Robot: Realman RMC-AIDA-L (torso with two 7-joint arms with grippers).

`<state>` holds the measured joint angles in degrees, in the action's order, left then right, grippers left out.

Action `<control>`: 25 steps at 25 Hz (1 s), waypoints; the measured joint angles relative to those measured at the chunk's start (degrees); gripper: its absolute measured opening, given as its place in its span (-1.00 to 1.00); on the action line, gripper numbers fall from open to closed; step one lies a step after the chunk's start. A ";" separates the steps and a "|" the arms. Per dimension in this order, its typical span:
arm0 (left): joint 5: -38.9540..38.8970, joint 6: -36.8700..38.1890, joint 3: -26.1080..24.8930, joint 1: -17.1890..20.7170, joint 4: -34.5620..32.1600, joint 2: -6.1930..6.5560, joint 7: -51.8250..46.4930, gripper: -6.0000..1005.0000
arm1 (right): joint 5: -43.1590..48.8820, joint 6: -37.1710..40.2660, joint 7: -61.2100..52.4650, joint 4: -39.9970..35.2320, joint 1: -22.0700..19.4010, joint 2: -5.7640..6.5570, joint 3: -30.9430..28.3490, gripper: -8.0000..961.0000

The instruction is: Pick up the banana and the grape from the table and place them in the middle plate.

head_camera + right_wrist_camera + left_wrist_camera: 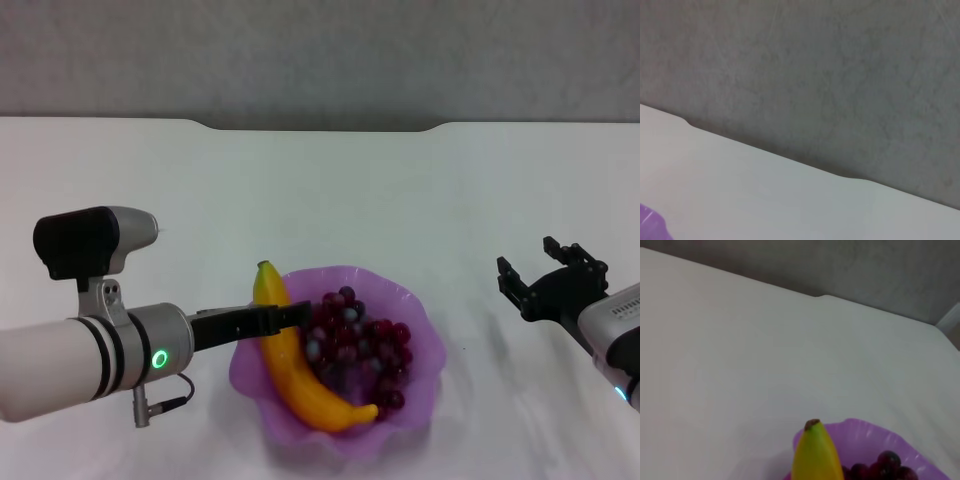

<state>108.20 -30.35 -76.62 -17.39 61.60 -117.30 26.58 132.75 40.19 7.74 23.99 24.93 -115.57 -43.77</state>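
Observation:
The banana (300,385) lies in the middle plate (425,335), its stem end up at the far left rim. The grape (358,345) bunch rests beside it in the plate. My left gripper (298,316) reaches in from the left and crosses over the banana's upper part. The left wrist view shows the banana's tip (815,452), grapes (885,467) and the plate rim (865,432) close below. My right gripper (548,278) is open and empty, above the table (320,200) to the right of the plate.
The white table has a notched far edge (320,128) with a grey wall behind. The right wrist view shows a sliver of the plate (650,226), table (765,200) and wall.

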 joint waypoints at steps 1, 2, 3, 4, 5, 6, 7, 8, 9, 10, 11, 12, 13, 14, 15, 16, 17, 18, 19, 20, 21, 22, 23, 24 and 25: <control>-0.53 0.01 0.04 0.04 0.03 0.00 0.63 0.25 | -0.02 0.00 0.00 0.00 -0.03 0.00 0.00 0.39; -1.02 0.03 0.10 0.07 0.06 0.00 1.27 0.36 | -0.03 0.02 0.00 0.00 -0.05 0.00 0.00 0.39; -1.62 0.04 0.26 0.13 0.09 -0.01 2.05 0.47 | -0.03 0.02 0.00 0.00 -0.06 0.00 0.00 0.39; -2.05 0.07 0.35 0.23 0.16 -0.01 2.84 0.51 | -0.03 0.02 0.00 0.00 -0.06 0.00 0.00 0.39; -2.66 0.13 0.42 0.40 0.28 0.00 3.99 0.55 | -0.03 0.02 0.00 -0.02 -0.06 0.00 0.00 0.39; -3.18 0.27 0.38 0.63 0.49 0.00 5.09 0.59 | -0.04 0.03 0.00 -0.07 -0.05 0.00 0.00 0.39; -4.87 1.22 0.12 1.47 0.96 0.02 6.97 0.63 | -0.03 0.03 0.00 -0.07 -0.06 0.00 0.00 0.39; -4.87 1.22 0.12 1.47 0.96 0.02 6.97 0.67 | -0.03 0.08 0.00 -0.08 -0.13 0.00 0.00 0.39; -5.74 2.02 -0.07 2.01 1.21 0.05 7.41 0.72 | -0.02 0.13 0.00 -0.07 -0.21 0.00 0.00 0.39; -6.83 3.04 -0.40 2.75 1.55 0.14 8.05 0.76 | 0.00 0.19 0.00 -0.03 -0.30 0.00 0.00 0.39; -7.44 3.68 -0.77 3.34 1.91 0.18 8.59 0.76 | 0.01 0.21 0.00 -0.01 -0.33 0.00 0.00 0.39; -7.86 4.16 -1.39 4.30 2.69 0.21 9.83 0.75 | 0.03 0.21 0.00 -0.02 -0.35 0.00 0.00 0.39; -8.16 4.53 -2.26 5.56 3.79 0.25 11.93 0.75 | 0.04 0.21 0.00 -0.02 -0.37 0.00 0.00 0.39; -8.21 4.59 -2.94 6.32 4.68 0.25 13.76 0.75 | 0.05 0.22 0.00 -0.02 -0.40 0.00 0.00 0.39; -8.46 4.93 -3.92 7.45 5.68 0.22 16.71 0.75 | 0.05 0.23 0.00 -0.03 -0.42 0.00 0.00 0.39; -8.98 5.69 -4.88 8.38 6.44 0.14 19.22 0.75 | 0.04 0.24 0.00 -0.03 -0.43 0.00 0.00 0.39; -9.87 6.92 -5.45 8.98 6.65 0.12 21.08 0.75 | 0.04 0.25 0.00 -0.02 -0.43 0.00 0.00 0.39; -10.94 8.21 -5.97 9.59 6.79 0.11 22.66 0.75 | 0.02 0.25 -0.01 -0.02 -0.43 0.00 0.00 0.39; -12.79 10.01 -6.35 10.41 6.78 0.15 24.43 0.75 | -0.01 0.24 -0.03 -0.02 -0.44 -0.01 0.00 0.39; -14.49 11.11 -6.81 11.01 6.67 0.16 26.19 0.74 | -0.02 0.26 -0.07 -0.01 -0.43 0.00 0.00 0.39; -16.39 12.20 -7.34 11.67 6.48 0.17 28.20 0.74 | -0.08 0.27 -0.11 -0.01 -0.43 0.00 0.00 0.39; -18.37 13.22 -7.83 12.22 6.20 0.12 31.16 0.74 | -0.13 0.30 -0.13 0.00 -0.43 0.00 0.00 0.39; -20.38 14.04 -8.07 12.54 5.70 0.06 33.76 0.74 | -0.20 0.32 -0.14 0.00 -0.43 0.00 0.00 0.39; -23.16 14.80 -8.16 12.77 4.92 0.02 36.86 0.74 | -0.22 0.33 -0.16 0.00 -0.43 0.00 0.00 0.39; -25.40 15.16 -8.15 12.82 4.05 0.03 38.92 0.74 | -0.26 0.33 -0.18 -0.05 -0.43 0.00 0.00 0.39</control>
<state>82.79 -15.19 -84.77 -4.57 65.65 -117.27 65.50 132.49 40.53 7.56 23.95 24.50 -115.58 -43.77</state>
